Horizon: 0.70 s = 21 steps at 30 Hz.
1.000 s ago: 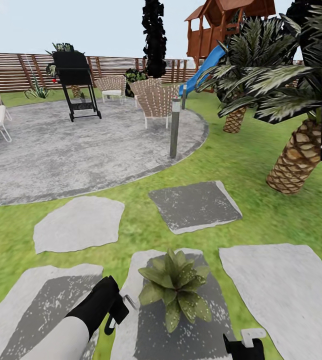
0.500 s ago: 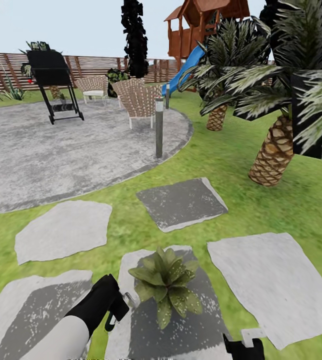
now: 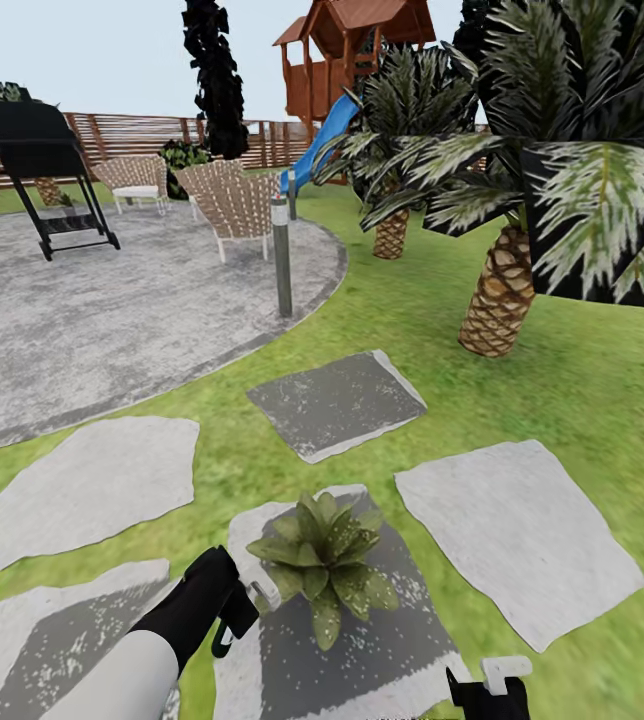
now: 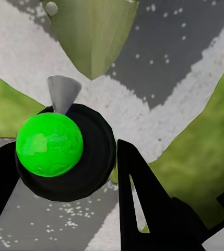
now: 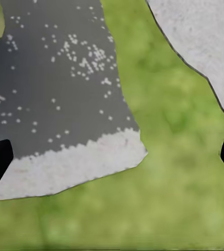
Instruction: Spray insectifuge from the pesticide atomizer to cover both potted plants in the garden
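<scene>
Fingers of the left gripper [image 4: 65, 209] are closed around the pesticide atomizer [image 4: 65, 151], its round dark body with a bright green ball and grey nozzle sitting between them; in the head view that gripper [image 3: 224, 610] holds it just beside 1 potted plant [image 3: 324, 562], which sits on a grey stepping stone [image 3: 382, 650] in the lawn. Fingers of the right gripper [image 5: 112, 157] stand wide apart over grass and stone, holding nothing. Judging by this, pickup is done and spraying of plant 1 is in hand. Next, the nozzle should be aimed over the leaves; plant 2 must then be found.
</scene>
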Motion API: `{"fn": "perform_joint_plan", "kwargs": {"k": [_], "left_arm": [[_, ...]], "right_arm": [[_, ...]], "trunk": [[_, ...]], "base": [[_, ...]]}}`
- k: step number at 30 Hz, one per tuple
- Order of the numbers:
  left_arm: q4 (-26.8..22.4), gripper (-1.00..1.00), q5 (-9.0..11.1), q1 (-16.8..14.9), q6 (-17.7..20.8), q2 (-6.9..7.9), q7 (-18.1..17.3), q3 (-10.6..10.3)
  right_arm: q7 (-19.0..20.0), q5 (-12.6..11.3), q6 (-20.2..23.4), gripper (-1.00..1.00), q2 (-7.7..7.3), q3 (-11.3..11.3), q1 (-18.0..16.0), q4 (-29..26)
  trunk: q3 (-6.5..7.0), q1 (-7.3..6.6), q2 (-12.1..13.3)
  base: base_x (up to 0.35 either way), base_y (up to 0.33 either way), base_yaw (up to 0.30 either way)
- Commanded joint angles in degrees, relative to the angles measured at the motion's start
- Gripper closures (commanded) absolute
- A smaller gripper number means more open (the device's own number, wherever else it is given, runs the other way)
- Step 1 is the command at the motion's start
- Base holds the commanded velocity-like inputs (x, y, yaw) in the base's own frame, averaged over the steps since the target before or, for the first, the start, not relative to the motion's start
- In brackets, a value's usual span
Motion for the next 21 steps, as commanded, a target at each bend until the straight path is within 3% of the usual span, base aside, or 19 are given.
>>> {"fn": "perform_joint_plan", "kwargs": {"k": [1,10,15,21], "left_arm": [[-0.14,1.0,-0.57,-0.01,0.11,0.01,-0.53,-0.05],[-0.18,1.0,-0.57,-0.01,0.11,0.01,-0.53,-0.05],[-0.19,1.0,-0.57,-0.01,0.11,0.01,-0.53,-0.05],[-0.18,1.0,-0.57,-0.01,0.11,0.01,-0.53,-0.05]], "right_arm": [[0.38,0.13,-0.2,-1.0,0.0,-0.51,-0.04,0.04],[0.38,0.13,-0.2,-1.0,0.0,-0.5,-0.04,0.04],[0.38,0.13,-0.2,-1.0,0.0,-0.52,-0.04,0.03],[0.38,0.13,-0.2,-1.0,0.0,-0.52,-0.05,0.01]], "trunk": [[-0.05,-0.01,-0.02],[-0.05,-0.01,-0.02],[-0.05,-0.01,-0.02],[-0.05,-0.01,-0.02]], "base": [[0.0,0.001,-0.172],[-0.043,0.034,-0.025],[-0.186,0.207,0.0],[-0.007,0.292,-0.024]]}}
